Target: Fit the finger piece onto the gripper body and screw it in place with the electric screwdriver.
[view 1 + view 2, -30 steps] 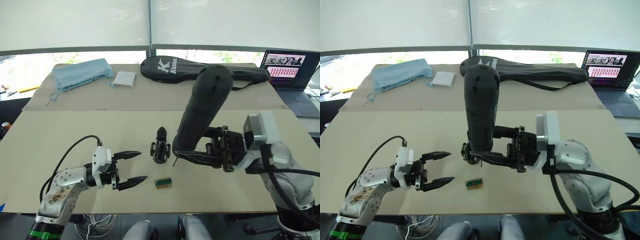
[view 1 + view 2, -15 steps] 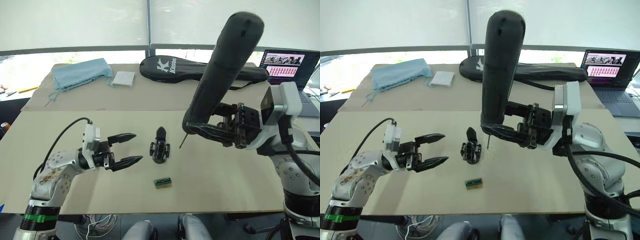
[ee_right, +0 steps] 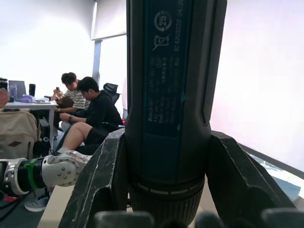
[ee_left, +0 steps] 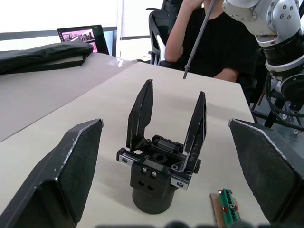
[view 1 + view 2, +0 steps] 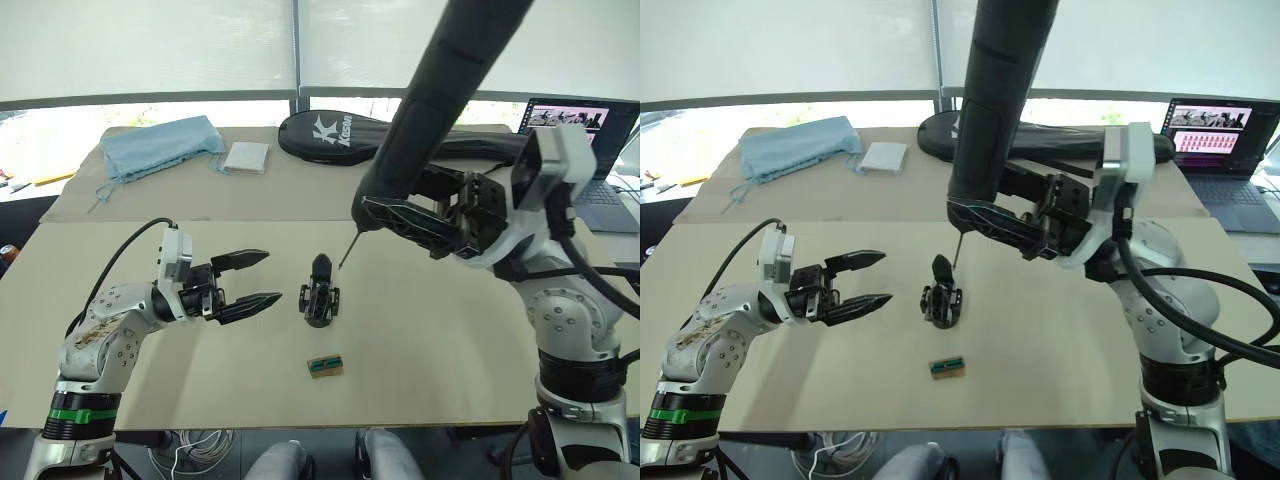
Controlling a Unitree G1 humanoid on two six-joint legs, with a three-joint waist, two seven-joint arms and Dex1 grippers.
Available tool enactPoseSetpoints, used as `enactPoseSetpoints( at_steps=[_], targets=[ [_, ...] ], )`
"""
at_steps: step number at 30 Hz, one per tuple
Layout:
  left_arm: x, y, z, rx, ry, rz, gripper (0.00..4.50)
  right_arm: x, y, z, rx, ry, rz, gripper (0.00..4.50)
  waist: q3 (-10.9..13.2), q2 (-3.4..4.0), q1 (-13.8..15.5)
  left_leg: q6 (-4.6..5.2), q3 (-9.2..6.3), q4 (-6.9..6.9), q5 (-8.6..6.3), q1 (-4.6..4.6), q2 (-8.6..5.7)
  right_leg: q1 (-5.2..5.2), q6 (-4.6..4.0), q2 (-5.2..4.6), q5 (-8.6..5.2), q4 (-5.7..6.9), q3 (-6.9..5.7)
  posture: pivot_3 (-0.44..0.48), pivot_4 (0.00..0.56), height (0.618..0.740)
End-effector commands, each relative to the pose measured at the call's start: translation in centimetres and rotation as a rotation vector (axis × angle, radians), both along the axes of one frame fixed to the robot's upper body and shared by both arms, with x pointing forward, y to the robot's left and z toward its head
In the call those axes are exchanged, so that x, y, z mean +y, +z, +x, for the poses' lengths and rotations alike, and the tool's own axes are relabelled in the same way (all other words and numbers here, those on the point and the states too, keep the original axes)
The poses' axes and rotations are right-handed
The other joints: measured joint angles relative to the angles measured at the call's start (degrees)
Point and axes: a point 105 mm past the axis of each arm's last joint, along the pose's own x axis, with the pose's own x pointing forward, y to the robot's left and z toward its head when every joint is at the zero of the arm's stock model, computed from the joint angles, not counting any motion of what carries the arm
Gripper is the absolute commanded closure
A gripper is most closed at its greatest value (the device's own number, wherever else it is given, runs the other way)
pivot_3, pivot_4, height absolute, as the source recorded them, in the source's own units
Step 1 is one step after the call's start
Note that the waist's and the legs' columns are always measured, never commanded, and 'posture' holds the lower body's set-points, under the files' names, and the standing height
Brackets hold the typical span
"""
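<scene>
The gripper body (image 5: 320,296) stands upright mid-table, a small black assembly on a round base. In the left wrist view two tapered black fingers rise from the gripper body (image 4: 159,178); I cannot tell the finger piece apart from the other finger. My right gripper (image 5: 405,212) is shut on the electric screwdriver (image 5: 430,110), a thick dark cylinder that leans up and to the right. Its thin bit (image 5: 346,258) hangs just above and right of the gripper body. My left gripper (image 5: 248,280) is open, level with the body and a short way to its left.
A small green-and-brown block (image 5: 326,365) lies in front of the gripper body. On the far table are a black racket bag (image 5: 330,132), a blue cloth (image 5: 165,145) and a white pad (image 5: 248,157). A laptop (image 5: 575,135) sits far right. A seated person (image 4: 213,42) is beyond the table.
My right arm has lifted the screwdriver from low over the table and tilted it, so its bit now hangs above the gripper body. My left gripper has risen and moved toward the back of the table and slightly left.
</scene>
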Motion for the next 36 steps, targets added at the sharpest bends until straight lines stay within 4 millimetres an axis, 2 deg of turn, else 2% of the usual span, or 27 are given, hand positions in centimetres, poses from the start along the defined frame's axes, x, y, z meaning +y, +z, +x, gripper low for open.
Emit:
enactPoseSetpoints(
  at_steps=[1, 5, 10, 21, 36],
  targets=[
    [0.6, 0.1, 0.0, -0.077, 0.018, 0.041, 0.00, 0.6, 1.1, -0.6, -0.052, 0.019, 0.015, 2.60, 0.00, 0.00, 0.00, 0.00, 0.00, 0.00, 0.00, 0.00, 0.00, 0.00, 0.00, 0.00, 0.00, 0.00, -0.01, 0.000, 0.150, 0.740],
    [0.9, -1.2, -0.5, -0.053, 0.006, 0.075, 0.00, 1.8, 0.6, -0.2, -0.037, 0.030, 0.021, 2.60, 0.00, 0.00, -0.10, 0.00, 0.00, -0.01, 0.00, 0.00, 0.00, -0.01, 0.00, 0.00, 0.00, 0.00, -0.01, 0.000, 0.150, 0.740],
    [1.0, -1.9, -0.6, -0.048, 0.011, 0.084, 0.00, 2.7, 0.1, 0.2, -0.026, 0.035, 0.014, 2.60, 0.01, 0.01, -0.12, 0.00, 0.00, -0.01, 0.00, 0.00, 0.00, -0.03, -0.01, 0.02, 0.00, 0.02, -0.02, 0.000, 0.150, 0.740],
    [0.2, -3.6, -0.6, -0.056, 0.000, 0.131, 0.00, 3.6, -1.5, 0.9, 0.013, 0.058, -0.055, 2.60, 0.01, 0.01, -0.25, 0.00, -0.01, -0.01, 0.00, 0.00, -0.05, -0.05, -0.01, 0.02, 0.00, 0.02, -0.05, 0.000, 0.150, 0.740],
    [-0.7, -4.7, -0.3, -0.059, -0.006, 0.161, 0.00, 4.3, -2.5, 1.3, 0.047, 0.092, -0.068, 2.60, 0.01, 0.01, -0.51, 0.00, -0.01, -0.01, 0.00, -0.01, -0.05, -0.05, -0.01, 0.01, 0.00, 0.03, -0.04, 0.000, 0.150, 0.740]
  ],
)
